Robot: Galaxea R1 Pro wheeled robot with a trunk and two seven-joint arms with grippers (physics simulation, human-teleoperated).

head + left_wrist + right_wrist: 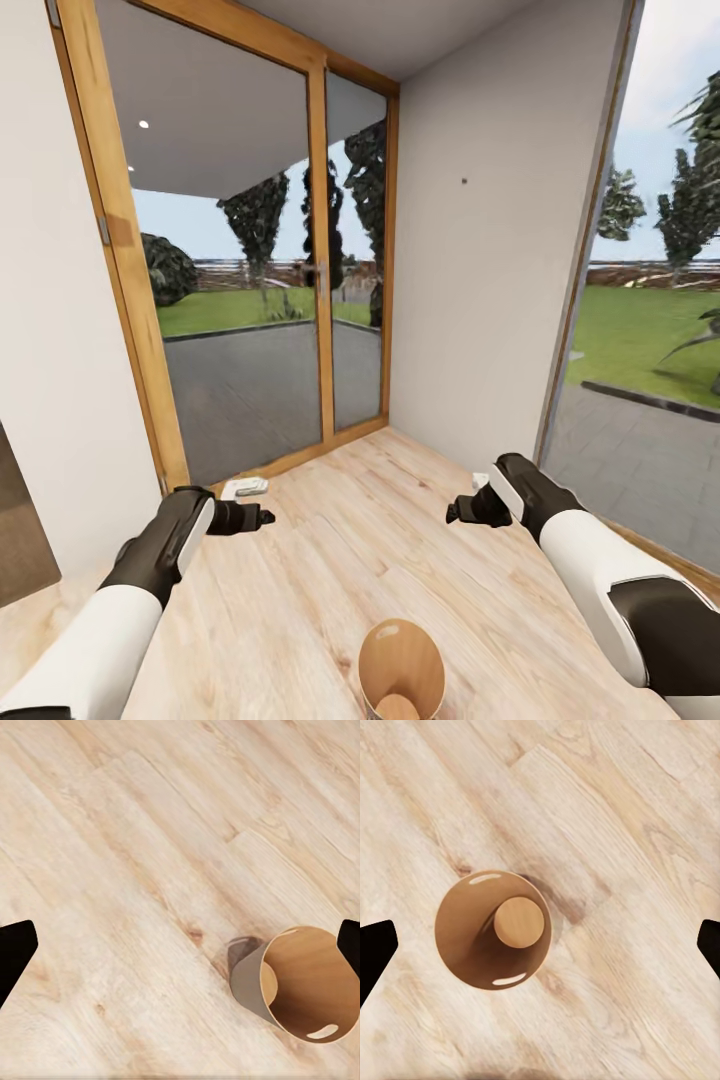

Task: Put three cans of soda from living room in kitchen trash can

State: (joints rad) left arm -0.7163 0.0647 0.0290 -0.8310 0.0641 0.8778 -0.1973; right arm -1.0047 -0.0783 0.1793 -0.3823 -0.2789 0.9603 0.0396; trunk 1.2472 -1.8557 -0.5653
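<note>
Bin [401,668] stands upright on the pale wood floor [330,560], at the near edge of the head view, between the two arms and nearer than both grippers. Its inside is shiny brown-copper, its outside pale grey (the grey wall shows best from the left wrist [304,984]). From the right wrist the view goes straight down its mouth [493,929] to the round bottom; nothing lies in it.

The left gripper [262,517] hangs over the floor to the left and farther off, fingers wide apart, their dark tips at the two sides of the left wrist view, holding nothing. The right gripper [452,513] hangs to the right at about the same depth, fingers likewise wide and bare.

A small white thing [245,488] lies on the floor just beyond the left gripper, too small to tell what. Farther back stand a wood-framed glass door [250,300] and a white wall [480,270], with lawn and trees outside.
</note>
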